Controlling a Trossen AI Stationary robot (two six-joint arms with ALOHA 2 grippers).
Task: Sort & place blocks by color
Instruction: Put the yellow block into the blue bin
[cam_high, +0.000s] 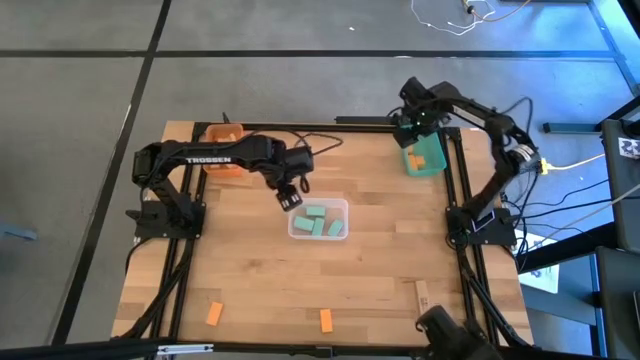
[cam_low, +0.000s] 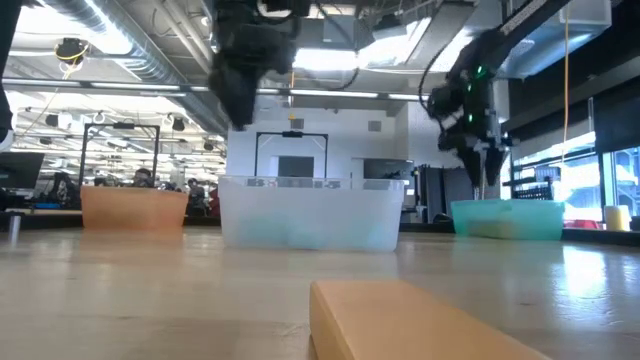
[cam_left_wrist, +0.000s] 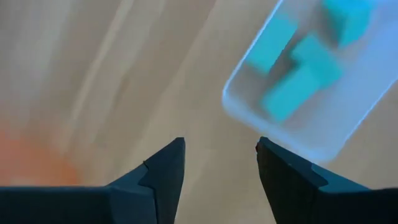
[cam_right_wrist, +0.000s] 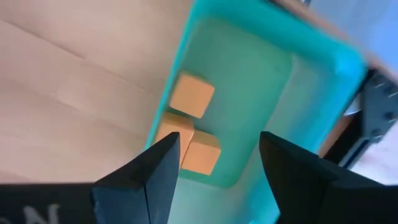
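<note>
Orange tray (cam_high: 222, 135) is sitting at the far left corner of the tabletop (cam_high: 250, 285); its contents cannot be made out.

Left gripper (cam_high: 290, 195) is hovering above bare wood just beside the clear tray (cam_high: 340, 208), which is sitting near the tabletop's middle and holding the mint blocks (cam_high: 320, 222). In its wrist view the fingers are standing wide apart with nothing between them.

Two orange blocks (cam_high: 214, 314) are lying loose along the near edge, one toward the left corner and one (cam_high: 325, 320) about mid-edge. A tan block (cam_high: 421, 296) is lying near the near right corner.

Right gripper (cam_high: 410, 125) is hanging over the teal tray (cam_high: 436, 160) at the far right corner; the fingers are spread and empty. Orange blocks (cam_right_wrist: 189, 96) are lying inside that tray against one wall.

Judgement: both arms look to be between a drop-off and a fresh pick. Three blocks remain unsorted. Next move calls for travel to the near edge, then descent over a loose block with the fingers straddling its narrow sides.
</note>
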